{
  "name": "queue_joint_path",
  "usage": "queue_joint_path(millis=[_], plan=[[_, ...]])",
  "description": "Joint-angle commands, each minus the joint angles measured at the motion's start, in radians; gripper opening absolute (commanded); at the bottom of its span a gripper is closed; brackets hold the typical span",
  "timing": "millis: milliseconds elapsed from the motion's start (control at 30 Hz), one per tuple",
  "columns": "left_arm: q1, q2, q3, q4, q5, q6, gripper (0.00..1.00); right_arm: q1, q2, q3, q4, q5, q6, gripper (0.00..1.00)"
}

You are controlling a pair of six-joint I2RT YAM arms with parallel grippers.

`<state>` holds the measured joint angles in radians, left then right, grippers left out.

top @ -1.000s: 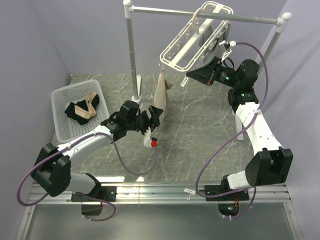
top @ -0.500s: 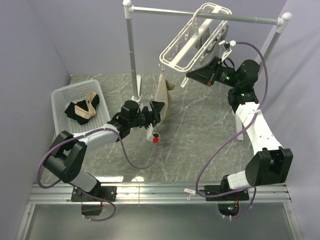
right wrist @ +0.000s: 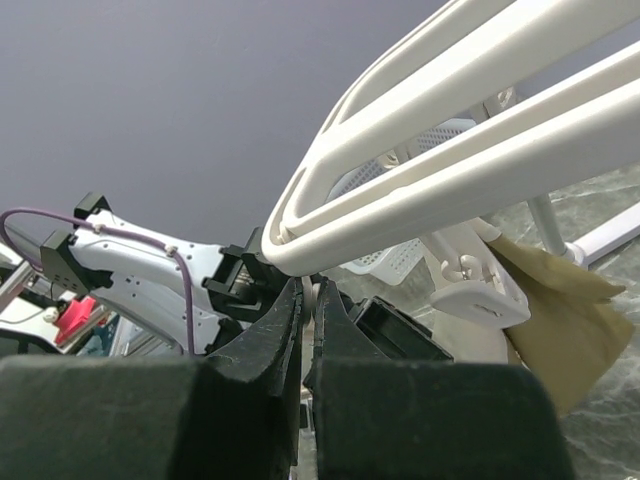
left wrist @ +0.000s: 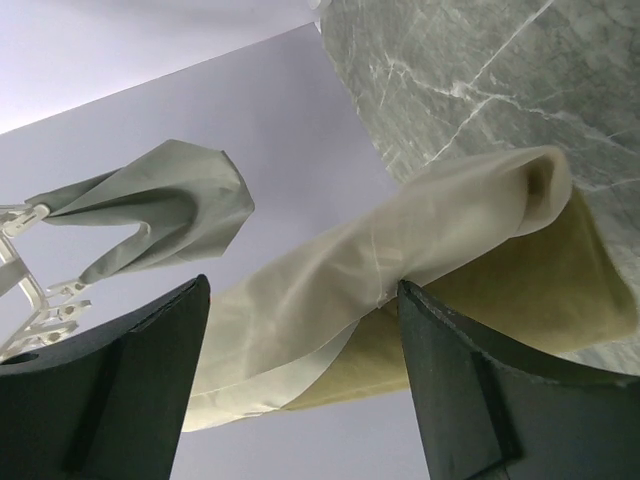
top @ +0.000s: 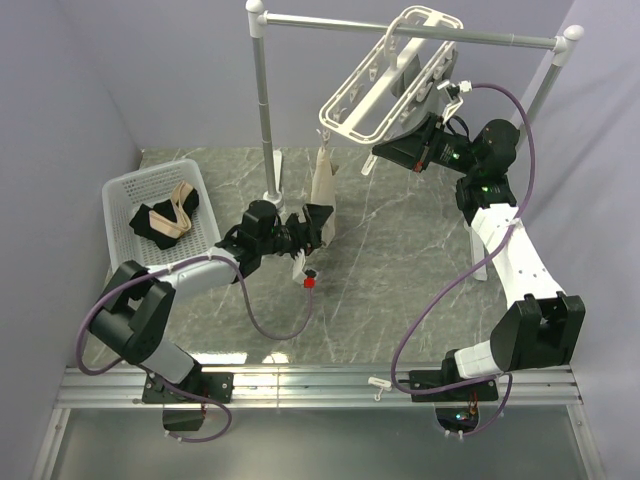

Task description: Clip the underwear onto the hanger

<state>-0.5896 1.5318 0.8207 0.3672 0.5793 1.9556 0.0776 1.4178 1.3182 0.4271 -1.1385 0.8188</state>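
Top external view: the tan underwear [top: 322, 185] hangs from a clip at the low left corner of the hanger [top: 350, 105], above the tabletop's [top: 400, 260] far-middle part. The left gripper [left wrist: 302, 290] has its jaws wide apart either side of the cloth's lower end. The right gripper [right wrist: 308, 292] has its jaws pressed together just under the tilted hanger's frame, which hooks on the metal rail [top: 330, 22].

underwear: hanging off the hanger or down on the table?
Hanging. The underwear dangles bunched from a clip at the hanger's lowest corner; the left gripper's open jaws straddle its lower end.
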Motion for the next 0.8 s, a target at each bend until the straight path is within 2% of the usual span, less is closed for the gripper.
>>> queue_joint_path(millis=[0,333,500,767], plan=[[-0.003,-0.056,0.055,-0.043,0.018,0.035,0.81,-0.007,0.006,0.012,0.045,-0.023,0.014,0.00],[0.017,-0.160,0.109,-0.278,0.005,0.086,0.80,-0.010,0.003,-0.002,0.064,-0.032,0.020,0.00],[0.022,-0.162,0.118,-0.263,0.001,0.094,0.80,-0.010,0.006,-0.013,0.090,-0.033,0.043,0.00],[0.022,-0.069,0.175,-0.229,0.031,0.132,0.79,-0.010,0.000,-0.020,0.102,-0.038,0.045,0.00]])
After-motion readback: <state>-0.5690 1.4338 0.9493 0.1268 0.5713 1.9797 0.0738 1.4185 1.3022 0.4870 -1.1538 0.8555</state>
